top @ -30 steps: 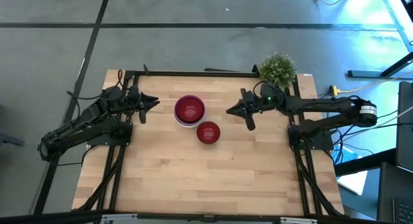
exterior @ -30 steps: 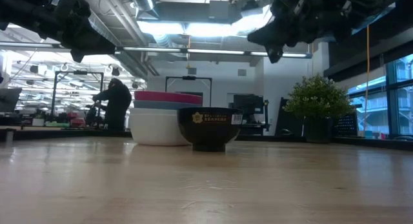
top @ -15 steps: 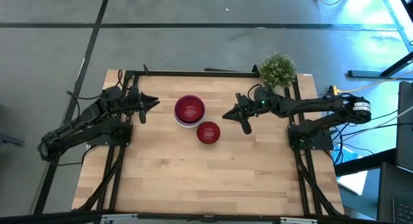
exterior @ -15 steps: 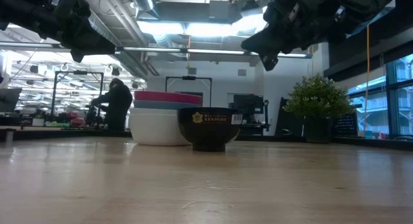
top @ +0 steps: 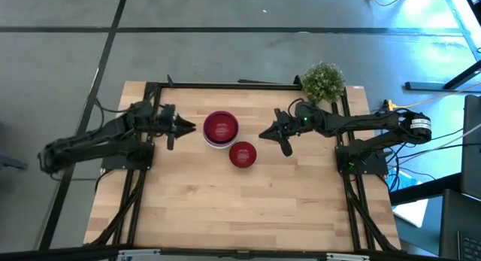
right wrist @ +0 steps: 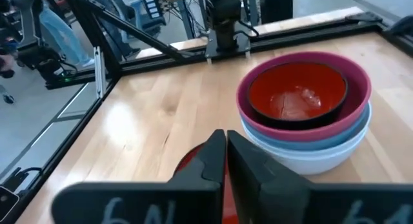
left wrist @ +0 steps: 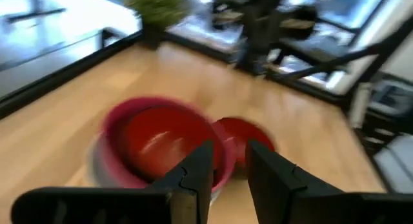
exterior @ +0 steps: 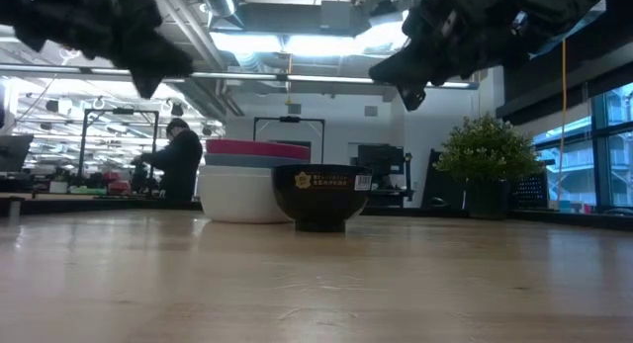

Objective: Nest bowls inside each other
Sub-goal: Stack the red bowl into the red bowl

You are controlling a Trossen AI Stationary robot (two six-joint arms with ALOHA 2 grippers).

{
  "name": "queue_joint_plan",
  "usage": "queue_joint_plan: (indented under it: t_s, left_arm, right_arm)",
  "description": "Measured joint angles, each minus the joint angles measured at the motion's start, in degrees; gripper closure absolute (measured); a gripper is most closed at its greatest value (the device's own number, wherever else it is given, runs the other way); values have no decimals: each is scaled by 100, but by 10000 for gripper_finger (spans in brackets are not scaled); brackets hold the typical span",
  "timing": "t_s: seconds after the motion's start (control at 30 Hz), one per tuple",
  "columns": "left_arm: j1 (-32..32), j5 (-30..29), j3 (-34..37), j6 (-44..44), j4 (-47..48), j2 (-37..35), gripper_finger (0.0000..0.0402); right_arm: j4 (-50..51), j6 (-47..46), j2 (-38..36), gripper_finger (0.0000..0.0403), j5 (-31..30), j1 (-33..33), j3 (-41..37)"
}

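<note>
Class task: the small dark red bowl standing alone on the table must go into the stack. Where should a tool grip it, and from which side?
Grip the lone dark red bowl at its rim, one finger inside and one outside, coming from above. It stands upright and open on the table, with steep, curved walls. The rim edge facing the right tool looks clear; the stack crowds the far side.

Open-plan lab: ceiling ducts, workstations.

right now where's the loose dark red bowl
In the high view the loose dark red bowl stands near mid-table, just beside the nested bowl stack, on its right-arm side and nearer the front edge.
</note>
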State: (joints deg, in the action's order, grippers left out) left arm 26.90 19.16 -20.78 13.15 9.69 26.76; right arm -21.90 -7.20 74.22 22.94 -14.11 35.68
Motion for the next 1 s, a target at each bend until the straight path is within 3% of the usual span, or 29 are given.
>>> queue_joint_plan:
  t_s: [0.1,0.43,0.77,1.0]
  left_arm:
    - [-445,11,-164,-21,-365,303,317]
    - [-1679,-724,-1422,-112,-130,1621,317]
    - [-1882,-998,-2074,-283,663,2851,317]
    - [-1944,-877,-2310,-574,660,3236,317]
  right_arm:
    - [148,-1,0,386,-2,0,0]
    - [332,23,-2,386,-247,0,0]
    - [396,9,-2,386,-245,0,0]
    - [408,-4,-2,386,-245,0,2]
